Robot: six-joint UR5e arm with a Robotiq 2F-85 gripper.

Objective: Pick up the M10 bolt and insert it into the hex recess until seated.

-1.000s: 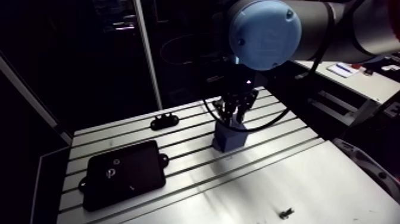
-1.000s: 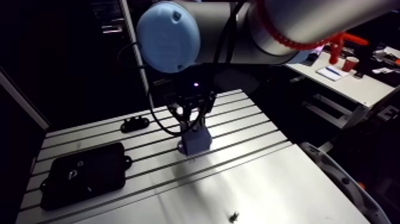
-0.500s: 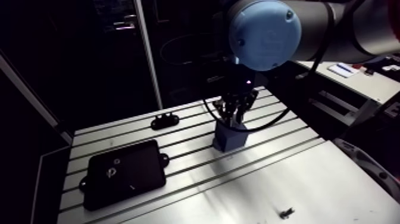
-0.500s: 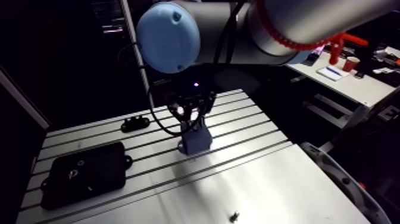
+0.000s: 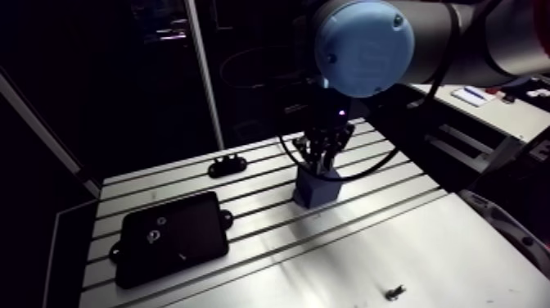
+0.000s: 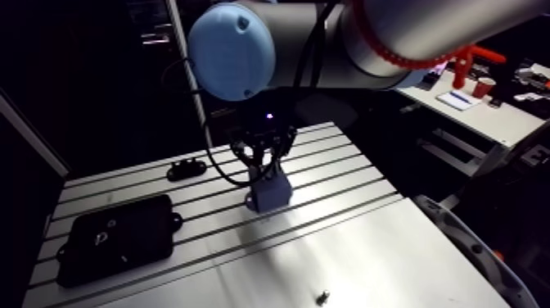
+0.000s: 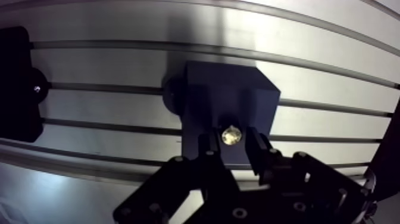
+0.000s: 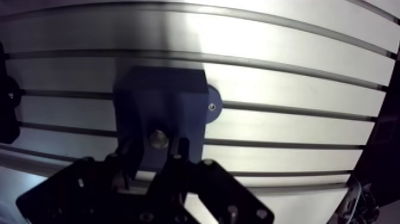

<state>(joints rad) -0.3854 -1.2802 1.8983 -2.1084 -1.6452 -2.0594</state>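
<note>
On the slotted worktop (image 5: 458,246) a flat black plate (image 5: 173,240) lies at the left, with a small black bracket (image 5: 227,166) behind it, nearer the middle. A blue block (image 5: 317,189) stands at the centre, directly under the hand (image 7: 233,146). The M10 bolt (image 7: 231,135) sits in the block's top face. The fingers are slightly spread, with a thin gap either side of its shiny end. A small dark part (image 5: 394,292) lies front right.
</note>
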